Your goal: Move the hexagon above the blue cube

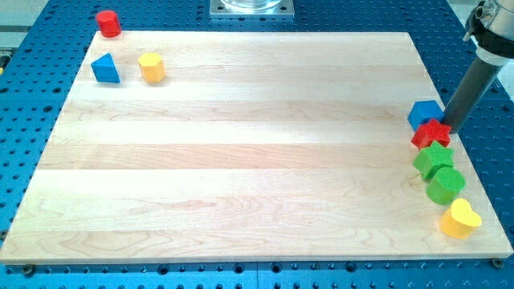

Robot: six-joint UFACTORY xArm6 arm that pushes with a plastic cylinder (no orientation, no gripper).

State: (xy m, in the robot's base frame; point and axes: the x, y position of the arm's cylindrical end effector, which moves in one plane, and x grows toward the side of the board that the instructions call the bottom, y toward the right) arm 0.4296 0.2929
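The yellow hexagon (151,67) lies near the board's top left corner. The blue cube (424,114) sits at the board's right edge, far from the hexagon. My dark rod comes down from the view's top right, and my tip (447,125) rests just right of the blue cube, close to the red star (431,133) right below the cube. The tip is far from the hexagon.
A blue triangle (105,69) lies just left of the hexagon, and a red cylinder (108,22) stands at the board's top left corner. Below the red star along the right edge sit a green star (434,160), a green cylinder (446,185) and a yellow heart (459,218).
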